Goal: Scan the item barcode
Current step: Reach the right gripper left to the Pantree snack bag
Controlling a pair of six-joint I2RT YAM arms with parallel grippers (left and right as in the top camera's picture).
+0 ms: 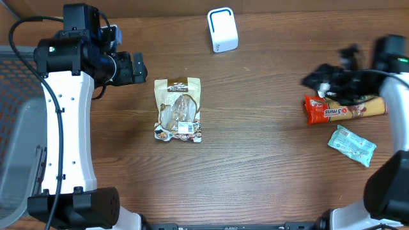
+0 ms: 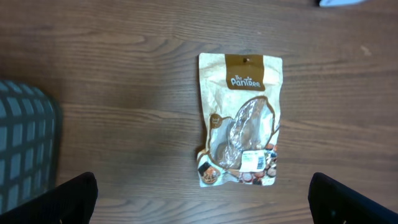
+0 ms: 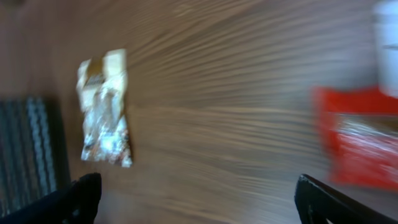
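Three packets lie on one bench (image 1: pixel 255 166): one beige pouch (image 1: pixel 178 108), one red packet (image 1: pixel 342 110) and one pale green packet (image 1: pixel 352 145). There is one white box (image 1: pixel 222 30) and one grey basket (image 1: pixel 13 96). There are two grippers, the left gripper (image 1: pixel 139 68) and the right gripper (image 1: pixel 313 81).

You're looking at left arm (image 1: pixel 75 134): long white link, small dark screw dots lining it, black cable (image 1: pixel 61 137) running down its face and looping past black joint housing. Round black base joint sitting near bottom left corner of table (image 1: pixel 255 160). Right arm (image 1: pixel 396 96): white shell, black joints, blurring. Wrist views showing you left fingers (image 2: pixel 71 199) and right fingers (image 3: pixel 74 198) as plain black, blunt.
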